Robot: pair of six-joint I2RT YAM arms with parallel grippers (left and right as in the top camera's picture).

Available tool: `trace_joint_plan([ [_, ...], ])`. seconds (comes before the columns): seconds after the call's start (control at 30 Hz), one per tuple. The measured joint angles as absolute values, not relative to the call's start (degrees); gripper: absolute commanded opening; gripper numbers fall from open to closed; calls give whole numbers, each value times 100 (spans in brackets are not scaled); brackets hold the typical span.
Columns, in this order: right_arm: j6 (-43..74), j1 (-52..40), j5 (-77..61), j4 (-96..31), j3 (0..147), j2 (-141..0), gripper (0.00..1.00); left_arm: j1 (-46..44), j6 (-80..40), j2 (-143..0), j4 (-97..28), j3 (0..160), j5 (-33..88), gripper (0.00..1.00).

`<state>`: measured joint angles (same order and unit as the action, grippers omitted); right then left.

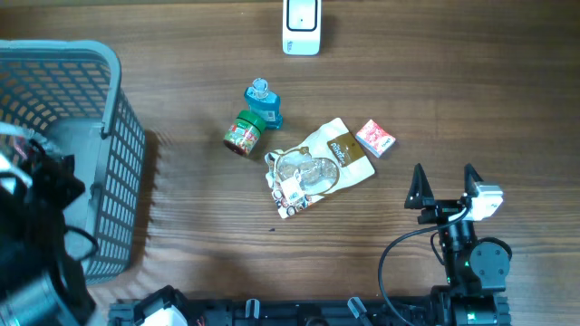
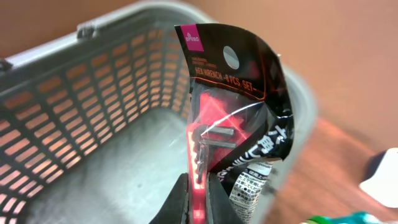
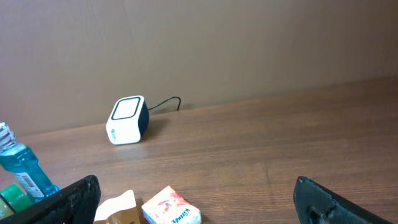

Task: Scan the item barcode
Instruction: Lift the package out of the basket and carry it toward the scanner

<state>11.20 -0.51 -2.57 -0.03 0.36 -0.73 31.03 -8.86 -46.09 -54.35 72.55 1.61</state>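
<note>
Two pincers show, and they stand in opposite states. The left gripper is pressed together on the lower edge of the hex wrench pack, pinching it so that it stands upright over the grey basket, whose slotted walls and pale floor lie behind and below it. The pack is black and red with a round hang hole at the top. Its white print reads "HEX WRENCH" and "PCS SET"; the small pink logo in its upper corner is too small to read. Metal keys show through the clear window, and a white sticker with fine print sits low on its right side.

The right gripper is spread wide and holds nothing, well to the right of the basket and clear of every item. Between it and the basket lie a blue bottle, a green jar touching it, a brown snack bag and a small tissue pack marked "Kleenex". A white scanner stands well right of the basket, at the far edge.
</note>
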Motion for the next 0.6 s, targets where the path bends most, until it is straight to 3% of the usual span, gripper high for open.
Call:
trace_joint_plan([
  [0.23, 1120, -51, -257, -1, 36, -73, 100, 3103, -917, -4244, -5387, 7255, 2491, 4],
  [0.6, 1120, -51, -257, -3, 36, -73, 100, 3035, -674, -5301, -4751, 7253, 6403, 4],
])
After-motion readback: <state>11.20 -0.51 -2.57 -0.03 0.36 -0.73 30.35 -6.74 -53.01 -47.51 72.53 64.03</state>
